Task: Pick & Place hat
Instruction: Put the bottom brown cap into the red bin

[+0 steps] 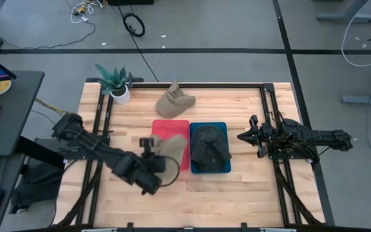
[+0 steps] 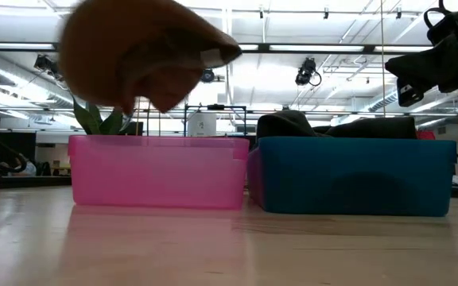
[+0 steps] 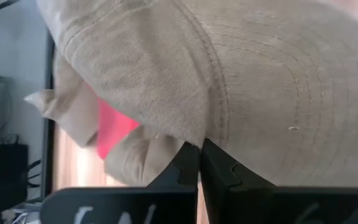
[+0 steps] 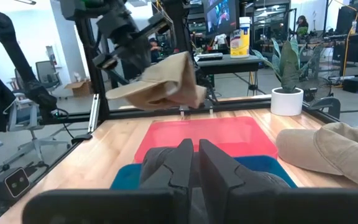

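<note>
My left gripper (image 1: 152, 144) is shut on a tan hat (image 1: 172, 148) and holds it in the air over the pink bin (image 1: 171, 124). In the low view the hat (image 2: 145, 52) hangs well above the bin (image 2: 157, 171). A dark hat (image 1: 210, 147) lies in the blue bin (image 1: 223, 166) beside it. A second tan hat (image 1: 174, 100) lies on the table at the far side. My right gripper (image 1: 242, 136) is shut and empty, above the table to the right of the blue bin. My left gripper pinches the tan hat's edge (image 3: 194, 138) between its two fingers, where the stitched brim meets the crown. The fingers come from the table's left, slanting down. The hat is lifted clear above the pink bin, and its crown sags below the hold (image 4: 160, 87).
A potted plant (image 1: 116, 82) stands at the table's far left corner. Black rails (image 1: 266, 109) run along the table's left and right sides. Bare wood lies near the front edge (image 1: 192, 200).
</note>
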Robot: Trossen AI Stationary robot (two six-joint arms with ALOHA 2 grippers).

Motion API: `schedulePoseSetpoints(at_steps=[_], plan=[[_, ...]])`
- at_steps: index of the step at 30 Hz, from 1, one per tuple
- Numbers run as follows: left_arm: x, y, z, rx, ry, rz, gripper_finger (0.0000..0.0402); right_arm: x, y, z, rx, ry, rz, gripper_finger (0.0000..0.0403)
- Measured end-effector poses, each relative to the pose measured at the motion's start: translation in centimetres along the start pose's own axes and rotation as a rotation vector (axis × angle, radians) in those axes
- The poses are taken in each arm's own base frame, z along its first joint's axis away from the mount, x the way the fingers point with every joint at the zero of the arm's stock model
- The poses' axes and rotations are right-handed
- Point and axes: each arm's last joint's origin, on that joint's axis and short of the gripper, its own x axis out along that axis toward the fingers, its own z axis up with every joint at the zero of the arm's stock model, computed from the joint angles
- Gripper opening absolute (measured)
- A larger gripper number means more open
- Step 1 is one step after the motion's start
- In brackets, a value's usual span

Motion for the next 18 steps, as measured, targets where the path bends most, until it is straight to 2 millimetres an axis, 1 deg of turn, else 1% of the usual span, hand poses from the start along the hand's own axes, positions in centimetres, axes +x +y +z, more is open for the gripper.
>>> schedulePoseSetpoints(at_steps=[3, 6, 11, 15, 18], plan=[[1.5, 0.8, 0.4, -0.009, 0.005, 0.019, 0.0002, 0.0, 0.0, 0.0, 0.000, 0.000, 0.000, 0.0031], [3.5, 1.0, 0.4, -0.009, 0.016, 0.003, 0.0002, 0.0, 0.0, 0.0, 0.000, 0.000, 0.000, 0.0031], [6.6, 1.4, -0.8, -0.014, 0.089, 0.026, 0.0002, 0.0, 0.0, 0.0, 0.000, 0.000, 0.000, 0.0031], [8.4, 2.1, -1.7, -0.038, 0.143, 0.063, 0.0002, 0.0, 0.0, 0.0, 0.000, 0.000, 0.000, 0.0031], [9.6, 2.4, -2.0, -0.070, 0.141, 0.071, 0.0002, 0.0, 0.0, 0.0, 0.000, 0.000, 0.000, 0.0031]])
